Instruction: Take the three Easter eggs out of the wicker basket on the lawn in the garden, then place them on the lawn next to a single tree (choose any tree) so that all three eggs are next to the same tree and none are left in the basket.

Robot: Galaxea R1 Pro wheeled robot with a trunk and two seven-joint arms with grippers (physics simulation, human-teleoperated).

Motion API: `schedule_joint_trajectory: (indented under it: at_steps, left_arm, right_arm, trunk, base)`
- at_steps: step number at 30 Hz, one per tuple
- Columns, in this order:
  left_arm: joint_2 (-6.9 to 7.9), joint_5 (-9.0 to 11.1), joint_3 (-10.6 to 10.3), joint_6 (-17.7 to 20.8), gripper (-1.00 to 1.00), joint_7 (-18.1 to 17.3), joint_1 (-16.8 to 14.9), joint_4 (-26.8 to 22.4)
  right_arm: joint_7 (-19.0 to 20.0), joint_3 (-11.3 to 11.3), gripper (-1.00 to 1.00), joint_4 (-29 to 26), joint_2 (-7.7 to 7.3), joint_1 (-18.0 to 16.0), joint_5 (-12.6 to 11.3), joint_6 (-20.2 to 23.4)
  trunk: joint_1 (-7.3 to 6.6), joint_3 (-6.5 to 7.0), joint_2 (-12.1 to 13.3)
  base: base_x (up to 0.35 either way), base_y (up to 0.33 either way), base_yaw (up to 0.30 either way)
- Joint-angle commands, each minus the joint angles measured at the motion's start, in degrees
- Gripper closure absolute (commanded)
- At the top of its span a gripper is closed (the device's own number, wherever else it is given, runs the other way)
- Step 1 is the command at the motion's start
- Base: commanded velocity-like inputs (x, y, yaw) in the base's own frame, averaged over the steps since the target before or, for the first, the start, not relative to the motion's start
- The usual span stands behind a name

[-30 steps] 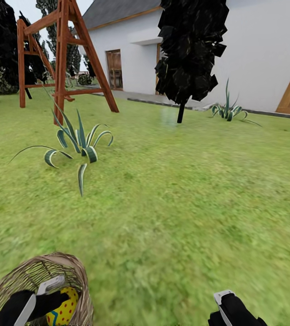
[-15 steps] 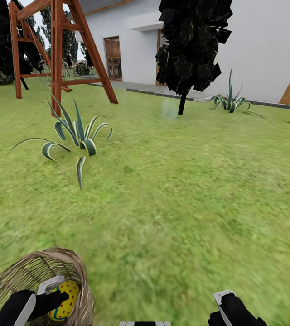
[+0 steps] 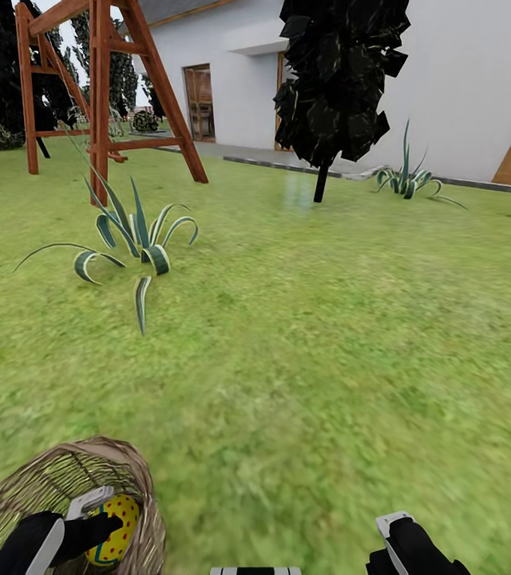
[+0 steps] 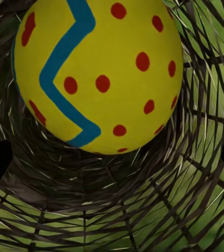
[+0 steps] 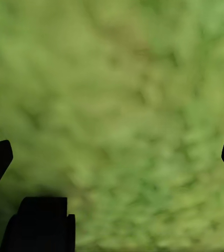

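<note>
Wicker basket [image 3: 140,487]: lower left corner of the head view, on the lawn [image 3: 327,343]. Easter egg [image 3: 116,527]: yellow, red dots, blue zigzag, inside the basket; close up in my left wrist view [image 4: 98,73] against the weave [image 4: 143,210]. My left gripper [image 3: 100,519]: down in the basket at the egg; whether it has hold of it I cannot tell. My right gripper [image 5: 112,157]: fingers spread wide, empty, over bare grass [image 5: 117,94]; lower right of the head view [image 3: 403,543]. Black conifer [image 3: 335,80]: upper centre. Swing frame [image 3: 104,88]: upper left.
</note>
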Motion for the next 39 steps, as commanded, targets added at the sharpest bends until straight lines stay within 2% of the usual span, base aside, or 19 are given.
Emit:
schedule_joint_trajectory:
  at_steps: [1,8,18,27,32,39]
  left_arm:
    - [-0.01,-0.1,0.2,0.3,-1.0,-0.3,0.0,-0.1]
    - [-0.07,-0.1,0.3,0.3,-1.0,-0.3,0.0,0.0]
    - [-0.02,-0.1,0.4,0.3,-1.0,-0.3,0.0,0.2]
    - [0.3,-0.2,0.5,0.3,-1.0,-0.2,0.0,0.1]
    - [0.47,-0.1,3.2,0.3,-1.0,-0.2,0.0,-0.3]
    - [0.15,-0.1,3.7,0.3,-1.0,-0.2,0.0,-0.6]
  right_arm:
    - [0.1,0.3,-1.0,-0.1,-0.06,0.0,0.3,0.3]
    - [0.1,0.3,-1.0,-0.1,-0.05,0.0,0.3,0.3]
    - [0.0,0.3,-1.0,0.1,0.08,0.0,0.3,0.3]
    - [0.0,0.3,-1.0,0.3,0.42,0.0,0.4,0.3]
    - [0.0,0.3,-1.0,0.3,0.47,0.0,0.4,0.3]
    - [0.0,0.3,-1.0,0.4,0.47,0.0,0.4,0.3]
  trunk:
    - [-0.01,-0.05,0.0]
    - [-0.01,-0.05,0.0]
    - [-0.01,-0.05,0.0]
    - [0.22,-2.04,-0.1]
    - [0.35,-3.15,-0.2]
    - [0.53,-4.7,-0.3]
  base:
    - [0.0,0.0,0.0]
    - [0.192,0.0,0.0]
    - [0.021,0.0,0.0]
    - [0.0,0.0,0.0]
    - [0.0,0.0,0.0]
    - [0.0,0.0,0.0]
